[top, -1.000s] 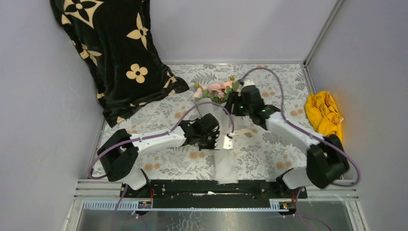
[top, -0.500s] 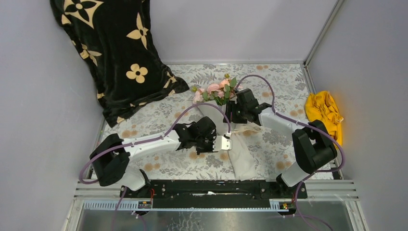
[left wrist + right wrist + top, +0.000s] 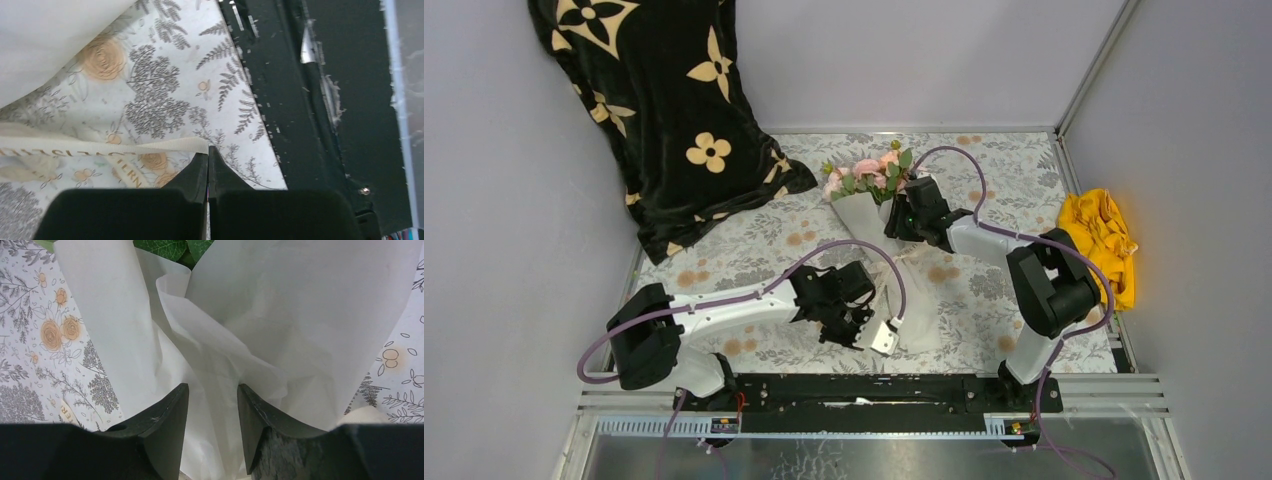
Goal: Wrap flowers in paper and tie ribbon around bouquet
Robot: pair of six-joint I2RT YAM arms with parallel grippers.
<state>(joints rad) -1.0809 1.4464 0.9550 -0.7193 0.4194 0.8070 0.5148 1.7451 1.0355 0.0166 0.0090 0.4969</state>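
The bouquet lies on the table with its pink flowers [image 3: 869, 178] at the far end. Its white paper [image 3: 906, 290] cone tapers toward the near edge. My right gripper [image 3: 900, 215] sits at the cone's upper part, just below the flowers. In the right wrist view its fingers [image 3: 212, 386] stand apart, with loose folds of paper [image 3: 250, 315] between them. Near the cone's lower end, my left gripper [image 3: 882, 337] is shut, the end of the cream ribbon [image 3: 125, 147] pinched at its tips [image 3: 208, 148]. The ribbon runs taut toward the far side.
A black cloth [image 3: 674, 110] with cream flower shapes hangs at the far left. At the right edge a yellow cloth [image 3: 1099, 235] lies bunched up. The black base rail [image 3: 310, 100] runs along the near edge, close to my left gripper. A leaf-patterned tablecloth [image 3: 984, 160] covers the table.
My left gripper has drawn back toward the near edge with the ribbon. The bouquet's lower end swung right. My right arm folded in, its gripper moved lower and its jaws narrowed.
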